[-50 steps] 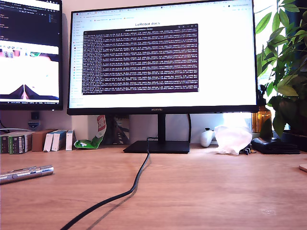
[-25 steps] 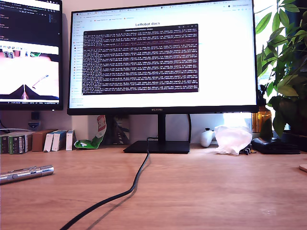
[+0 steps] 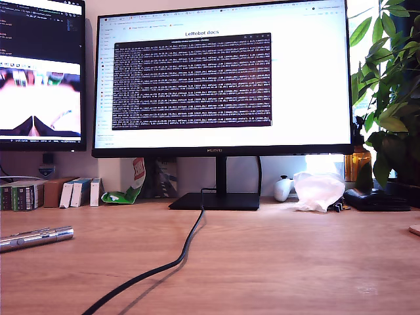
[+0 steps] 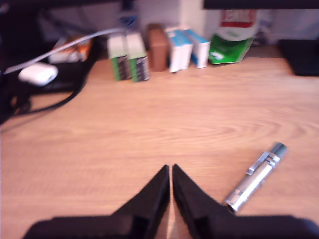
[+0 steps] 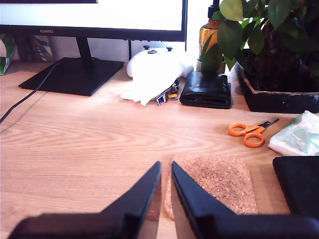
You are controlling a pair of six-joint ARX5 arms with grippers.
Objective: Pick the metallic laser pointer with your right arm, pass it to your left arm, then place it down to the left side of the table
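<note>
The metallic laser pointer [image 3: 36, 237] lies flat on the table [image 3: 295, 262] near the exterior view's left edge. No arm or gripper shows in that view. In the first wrist view the pointer [image 4: 255, 178] lies on the wood just beside my first gripper [image 4: 171, 170], apart from it; the black wedge jaws are shut with nothing between them. My second gripper [image 5: 166, 168] hovers over the edge of a cork mat [image 5: 219, 184], its jaws close together and empty. The pointer does not show in the second wrist view.
A black cable [image 3: 187, 249] snakes from the monitor stand [image 3: 216, 200] toward the front edge. Small boxes [image 4: 129, 57] line the back near the first gripper. Orange scissors [image 5: 251, 133], a black pouch [image 5: 206, 89], white cloth [image 5: 152, 74] and a plant [image 3: 394, 98] sit around the second gripper.
The pointer and the table's things have not moved. Only the camera picture on the monitor at the exterior view's left has shifted.
</note>
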